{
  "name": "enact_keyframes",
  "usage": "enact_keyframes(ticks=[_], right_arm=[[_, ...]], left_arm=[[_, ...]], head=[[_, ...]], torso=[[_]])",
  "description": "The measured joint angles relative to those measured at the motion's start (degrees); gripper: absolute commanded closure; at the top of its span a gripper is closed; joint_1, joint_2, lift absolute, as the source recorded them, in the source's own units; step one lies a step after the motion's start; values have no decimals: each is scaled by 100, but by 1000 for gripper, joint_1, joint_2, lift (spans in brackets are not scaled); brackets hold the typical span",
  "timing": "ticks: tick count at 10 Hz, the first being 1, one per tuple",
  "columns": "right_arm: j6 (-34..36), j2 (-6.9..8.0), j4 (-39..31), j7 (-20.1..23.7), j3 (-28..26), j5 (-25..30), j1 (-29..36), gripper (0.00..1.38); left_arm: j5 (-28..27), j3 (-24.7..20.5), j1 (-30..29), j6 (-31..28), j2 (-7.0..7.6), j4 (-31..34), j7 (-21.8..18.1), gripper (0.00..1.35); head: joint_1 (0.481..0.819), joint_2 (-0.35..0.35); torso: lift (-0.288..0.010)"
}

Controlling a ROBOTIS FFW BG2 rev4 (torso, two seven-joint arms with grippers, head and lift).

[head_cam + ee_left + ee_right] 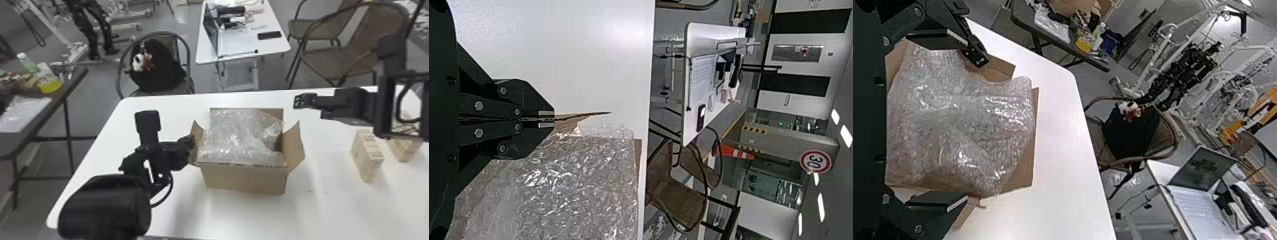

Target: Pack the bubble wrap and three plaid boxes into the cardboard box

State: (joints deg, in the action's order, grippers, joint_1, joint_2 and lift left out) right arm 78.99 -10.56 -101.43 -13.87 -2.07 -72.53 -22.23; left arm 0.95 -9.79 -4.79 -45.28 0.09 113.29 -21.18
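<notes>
Wrap (236, 140) inside box (245, 178), mounded up to the rim, highest at the far side. Left gripper (552, 120) pinches the left flap (584, 116), fingers pressed together on it. Right gripper (965, 121) spread wide, nothing between its fingers, raised at the box's right.

Key relation: near plaid box (367, 156) sits on table (325, 210) well apart from box, off its right side; right arm clearly the nearer. Its long axis runs roughly away from the robot, far end slanting a little left. Second plaid box (403, 151) just beyond, partly behind right arm. If it goes next, right gripper likely must swing outward, lower, and straddle the narrow width.
</notes>
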Motion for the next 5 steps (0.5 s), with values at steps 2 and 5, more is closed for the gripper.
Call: enact_keyframes(ticks=[2, 5], right_arm=[[-611, -269, -907, 294, -286, 189, 927, 222], [-2902, -293, -1768, 1797, -285, 3012, 2891, 225]], left_arm=[[48, -41, -24, 61, 0, 0, 0, 1216], [180, -124, -108, 166, 0, 0, 0, 1216]], head=[[695, 164], [695, 85]], torso=[[-92], [-92]])
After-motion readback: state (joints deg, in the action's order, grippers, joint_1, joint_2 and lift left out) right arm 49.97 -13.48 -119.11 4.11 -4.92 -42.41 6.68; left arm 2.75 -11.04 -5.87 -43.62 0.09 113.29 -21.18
